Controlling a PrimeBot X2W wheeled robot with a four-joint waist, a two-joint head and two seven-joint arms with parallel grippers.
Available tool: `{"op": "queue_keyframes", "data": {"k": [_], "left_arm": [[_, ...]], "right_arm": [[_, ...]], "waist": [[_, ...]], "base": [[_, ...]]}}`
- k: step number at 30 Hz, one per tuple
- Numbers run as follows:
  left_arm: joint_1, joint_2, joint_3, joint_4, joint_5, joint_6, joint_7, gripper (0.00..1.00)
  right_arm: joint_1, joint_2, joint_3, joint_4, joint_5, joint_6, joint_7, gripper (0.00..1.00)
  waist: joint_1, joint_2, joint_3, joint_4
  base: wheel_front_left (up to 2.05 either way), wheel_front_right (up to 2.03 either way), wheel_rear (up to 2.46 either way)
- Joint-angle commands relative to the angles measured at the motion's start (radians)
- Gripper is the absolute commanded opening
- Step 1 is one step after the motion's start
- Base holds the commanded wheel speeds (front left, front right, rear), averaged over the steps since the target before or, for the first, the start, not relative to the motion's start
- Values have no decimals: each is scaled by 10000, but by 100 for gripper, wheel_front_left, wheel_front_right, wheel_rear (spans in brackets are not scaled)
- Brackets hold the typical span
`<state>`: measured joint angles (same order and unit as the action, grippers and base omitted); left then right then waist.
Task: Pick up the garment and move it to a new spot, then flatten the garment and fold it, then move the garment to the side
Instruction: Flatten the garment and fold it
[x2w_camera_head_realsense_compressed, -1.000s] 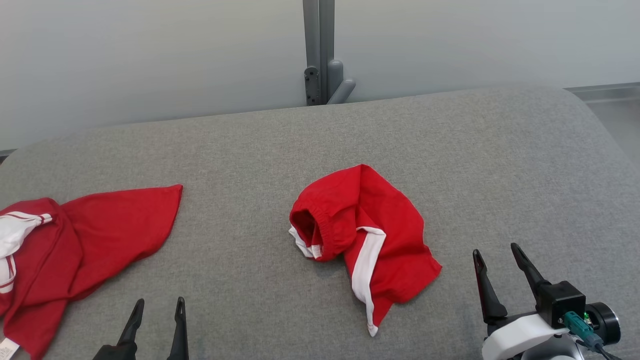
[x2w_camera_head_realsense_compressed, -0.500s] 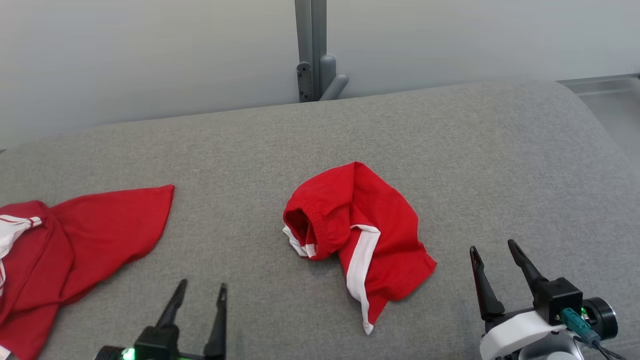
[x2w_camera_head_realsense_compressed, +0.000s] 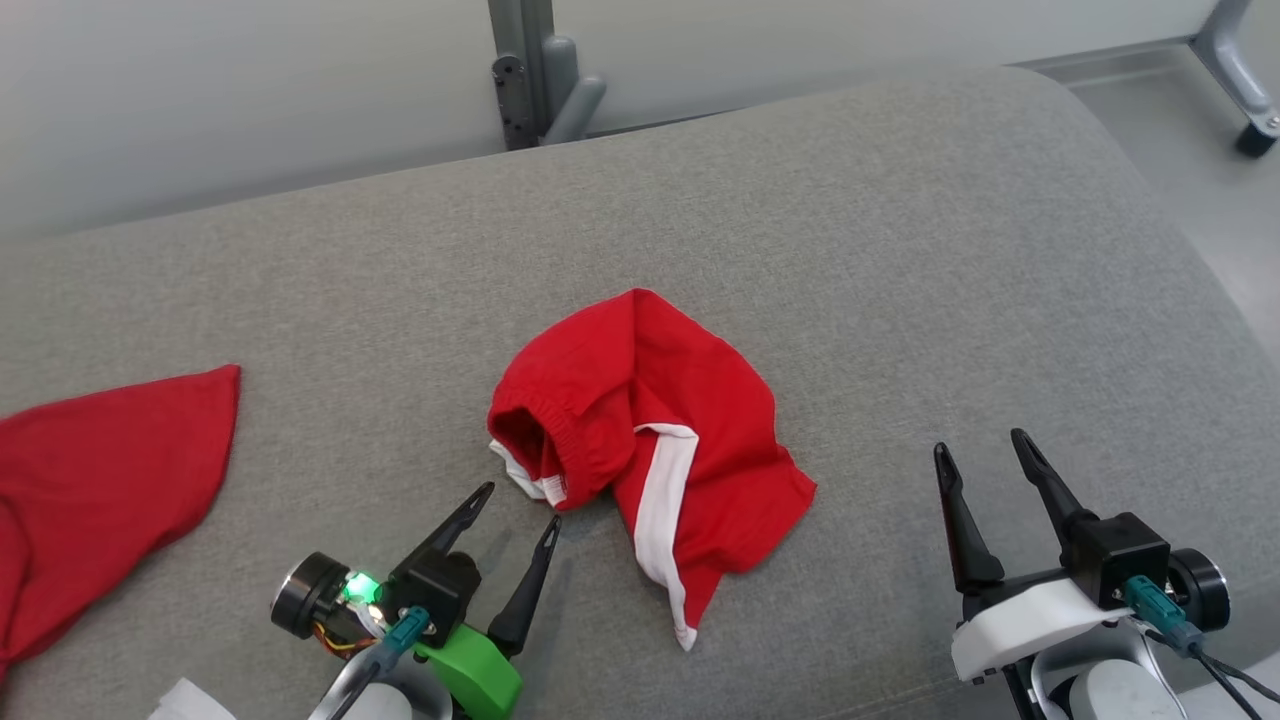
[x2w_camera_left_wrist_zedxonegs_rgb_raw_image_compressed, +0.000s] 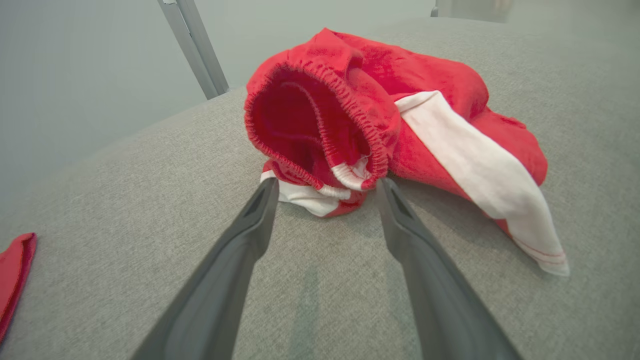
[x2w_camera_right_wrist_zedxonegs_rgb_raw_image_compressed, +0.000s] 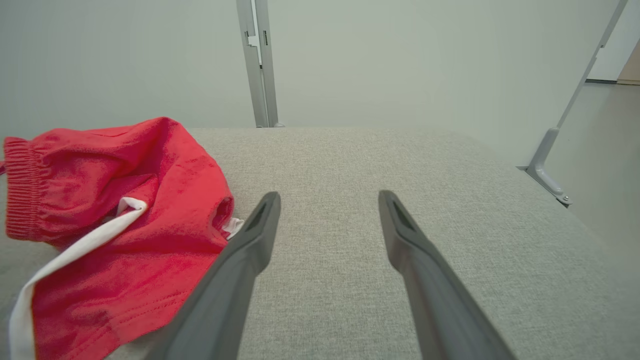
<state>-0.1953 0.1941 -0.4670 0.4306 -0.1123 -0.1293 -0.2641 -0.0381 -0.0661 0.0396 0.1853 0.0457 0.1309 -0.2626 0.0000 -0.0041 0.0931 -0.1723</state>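
Head view shows crumpled red fabric shorts with a white side stripe (x2w_camera_head_realsense_compressed: 650, 430) lying midway across a grey upholstered surface (x2w_camera_head_realsense_compressed: 900, 250). The left gripper (x2w_camera_head_realsense_compressed: 520, 503) points at the elastic waistband, fingers spread wide and empty, tips just beside the cloth. The right gripper (x2w_camera_head_realsense_compressed: 979, 443) rests well apart on the right, equally spread, holding nothing. Another red cloth (x2w_camera_head_realsense_compressed: 100, 480) lies far left.

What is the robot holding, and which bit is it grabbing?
Nothing. The left gripper is open, close to the elastic waistband of the crumpled red shorts with white stripes. The right gripper is open above the grey padded surface.
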Motion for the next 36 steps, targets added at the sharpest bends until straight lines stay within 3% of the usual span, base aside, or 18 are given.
{"op": "queue_keyframes", "data": {"k": [1,10,11,12,13,14,20,32,36], "left_arm": [[-370,68,-126,184,-49,-13,-5,100],[-1000,384,-695,959,83,-14,-5,100],[-1052,404,-757,1146,42,-13,-5,94],[-1140,417,-846,1345,-6,-14,-5,43],[-1296,409,-920,1497,-36,-13,-7,14],[-1456,383,-1001,1626,-85,-15,-5,0],[-2135,251,-1568,1913,-973,-13,-7,0],[-2375,-62,-1127,-608,-3889,-12,248,0],[-2108,-315,-804,-1410,-4468,227,435,0]], "right_arm": [[-143,32,-46,-26,47,-3,-34,100],[-291,123,-177,-13,221,-3,-34,100],[-309,132,-177,-10,243,-3,-34,100],[-325,138,-195,1,255,-3,-34,100],[-340,139,-208,4,256,-3,-34,100],[-351,145,-208,12,265,-3,-34,100],[-264,152,-172,78,374,-3,-34,100],[151,153,-160,173,537,-3,-34,100],[205,154,-128,235,488,-3,-34,100]], "waist": [[0,41,550,-649],[0,41,806,-1283],[0,41,812,-1309],[0,41,821,-1327],[0,41,827,-1338],[0,41,829,-1346],[0,41,665,-1370],[0,41,88,-1056],[0,41,-139,-994]], "base": [[0,0,0],[0,0,0],[0,0,0],[0,0,0],[0,0,0],[0,0,0],[0,0,0],[0,0,0],[0,0,0]]}}
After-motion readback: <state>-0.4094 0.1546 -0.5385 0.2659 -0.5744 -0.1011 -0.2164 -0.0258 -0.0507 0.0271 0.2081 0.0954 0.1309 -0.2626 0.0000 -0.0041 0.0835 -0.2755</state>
